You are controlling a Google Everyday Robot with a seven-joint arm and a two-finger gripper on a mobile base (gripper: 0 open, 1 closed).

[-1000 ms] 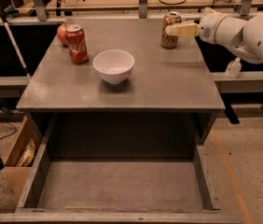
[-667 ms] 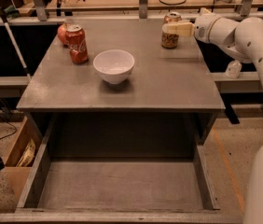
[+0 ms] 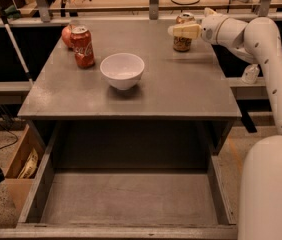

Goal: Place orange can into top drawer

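The orange can (image 3: 182, 44) stands upright at the far right of the grey tabletop (image 3: 181, 94). My gripper (image 3: 181, 27) reaches in from the right at the can's upper half. One cream finger (image 3: 185, 31) lies across the front of the can; the other is hidden behind it. The jaws look open around the can, and the can still rests on the table. The top drawer (image 3: 126, 199) is pulled out below the table's front edge, and its flat grey bottom holds nothing.
A red Coca-Cola can (image 3: 82, 46) stands at the far left with a round red object (image 3: 66, 34) behind it. A white bowl (image 3: 122, 70) sits mid-table. My white arm (image 3: 271, 69) runs down the right side. A cardboard box (image 3: 23, 159) is at the lower left.
My gripper has moved left, from beside the orange can's right side to around its upper half. The can, bowl and drawer have not moved.
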